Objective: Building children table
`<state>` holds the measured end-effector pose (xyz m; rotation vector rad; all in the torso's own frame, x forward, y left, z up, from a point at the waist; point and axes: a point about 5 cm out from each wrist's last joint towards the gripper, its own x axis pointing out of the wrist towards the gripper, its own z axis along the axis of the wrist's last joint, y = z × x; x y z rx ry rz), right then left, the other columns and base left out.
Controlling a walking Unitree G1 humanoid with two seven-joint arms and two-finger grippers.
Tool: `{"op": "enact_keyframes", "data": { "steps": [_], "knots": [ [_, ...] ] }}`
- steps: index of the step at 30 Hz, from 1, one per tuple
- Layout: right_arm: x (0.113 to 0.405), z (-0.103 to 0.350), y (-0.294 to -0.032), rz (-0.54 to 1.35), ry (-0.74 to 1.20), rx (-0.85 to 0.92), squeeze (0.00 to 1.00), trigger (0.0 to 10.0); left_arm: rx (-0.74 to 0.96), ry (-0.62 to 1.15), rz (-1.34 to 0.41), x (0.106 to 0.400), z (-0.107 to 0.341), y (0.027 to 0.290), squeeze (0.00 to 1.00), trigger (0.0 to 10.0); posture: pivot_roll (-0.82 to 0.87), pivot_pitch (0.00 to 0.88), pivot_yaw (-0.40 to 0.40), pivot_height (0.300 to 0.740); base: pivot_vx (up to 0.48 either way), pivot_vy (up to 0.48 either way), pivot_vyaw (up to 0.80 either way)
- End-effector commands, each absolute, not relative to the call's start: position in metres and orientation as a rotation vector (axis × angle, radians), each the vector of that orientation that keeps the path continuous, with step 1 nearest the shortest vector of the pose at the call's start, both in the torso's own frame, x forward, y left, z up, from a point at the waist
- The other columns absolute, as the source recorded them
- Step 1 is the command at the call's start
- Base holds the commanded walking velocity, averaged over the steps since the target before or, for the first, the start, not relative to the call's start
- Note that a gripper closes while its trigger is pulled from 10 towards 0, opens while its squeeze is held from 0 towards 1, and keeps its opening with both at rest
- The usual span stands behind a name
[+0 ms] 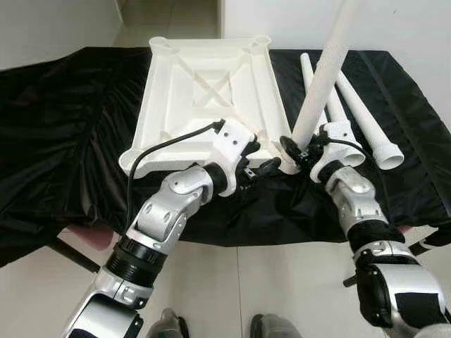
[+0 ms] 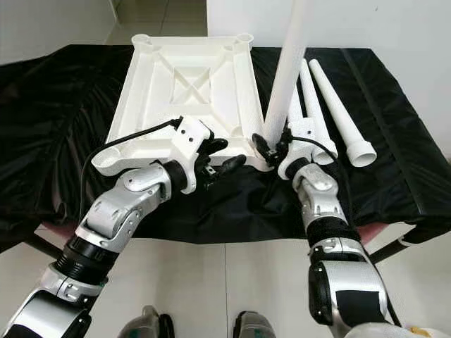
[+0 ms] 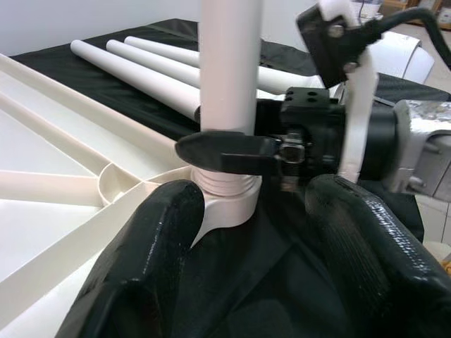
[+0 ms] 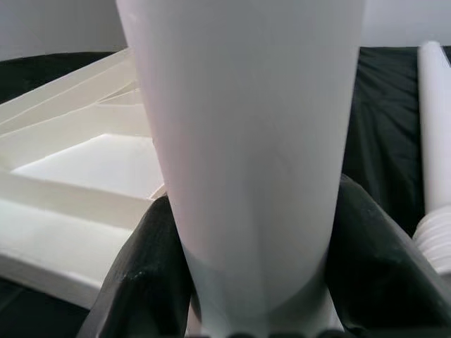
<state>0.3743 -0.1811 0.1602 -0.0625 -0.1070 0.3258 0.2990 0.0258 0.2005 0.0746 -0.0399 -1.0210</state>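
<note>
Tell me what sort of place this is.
Probably a plain room at home, used as an assembly spot: white walls, pale tiled floor, and a black cloth holding an upturned tabletop and legs.

Setting: plain indoor room, likely home or test space. Evidence: pale tiled floor (image 1: 282,282), bare white walls (image 1: 409,28), table (image 1: 63,127) under black cloth.

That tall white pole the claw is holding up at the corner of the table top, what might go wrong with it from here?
The upright white plastic leg leans a little while the right claw grips it near its threaded foot, so it may seat crooked in the corner socket of the upside-down white table top. The left claw hangs open beside that corner without gripping it, so the top might slide on the black cloth.
</note>
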Motion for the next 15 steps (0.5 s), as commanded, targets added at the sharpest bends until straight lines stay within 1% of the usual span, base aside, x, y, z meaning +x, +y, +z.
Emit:
{"op": "enact_keyframes", "data": {
  "steps": [1, 2, 4, 6, 7, 8, 10, 12, 15],
  "knots": [
    [0.374, 0.152, -0.185, 0.252, -0.061, -0.017, 0.0, 0.0, 0.079, -0.035, -1.081, 0.295, 0.2, 0.023, 0.0, 10.0, -0.04, 0.091, 0.055, 0.74, 0.0, 0.0, 0.0],
    [0.374, 0.152, -0.185, 0.252, -0.061, -0.017, 0.0, 0.0, 0.079, -0.035, -1.081, 0.295, 0.2, 0.023, 0.0, 10.0, -0.04, 0.091, 0.055, 0.74, 0.0, 0.0, 0.0],
    [0.374, 0.151, -0.19, 0.139, -0.052, 0.012, 0.0, 0.0, 0.078, -0.034, -1.083, 0.295, 0.2, 0.023, 0.0, 10.0, -0.05, 0.092, 0.056, 0.74, 0.0, 0.0, 0.0],
    [0.374, 0.151, -0.191, 0.103, -0.049, 0.02, 0.0, 0.0, 0.078, -0.033, -1.083, 0.295, 0.2, 0.023, 0.0, 10.0, -0.05, 0.092, 0.056, 0.74, 0.0, 0.0, 0.0],
    [0.373, 0.15, -0.194, 0.035, -0.036, 0.033, 0.0, 0.0, 0.078, -0.033, -1.084, 0.295, 0.2, 0.023, 0.0, 10.0, -0.05, 0.092, 0.058, 0.74, 0.0, 0.0, 0.0],
    [0.373, 0.15, -0.194, 0.035, -0.036, 0.033, 0.0, 0.0, 0.078, -0.033, -1.084, 0.295, 0.2, 0.023, 0.0, 10.0, -0.05, 0.092, 0.058, 0.74, 0.0, 0.0, 0.0],
    [0.371, 0.145, -0.199, -0.122, -0.009, 0.069, 0.0, 0.0, 0.078, -0.032, -1.085, 0.295, 0.2, 0.022, 0.0, 10.0, -0.05, 0.091, 0.058, 0.74, 0.0, 0.0, 0.0],
    [0.371, 0.145, -0.199, -0.122, -0.009, 0.069, 0.0, 0.0, 0.078, -0.032, -1.085, 0.295, 0.2, 0.022, 0.0, 10.0, -0.05, 0.091, 0.058, 0.74, 0.0, 0.0, 0.0],
    [0.366, 0.139, -0.204, -0.3, 0.02, 0.063, 0.0, 0.0, 0.078, -0.032, -1.086, 0.295, 0.2, 0.022, 0.0, 10.0, -0.05, 0.091, 0.058, 0.74, 0.0, 0.0, 0.0]
  ]
}}
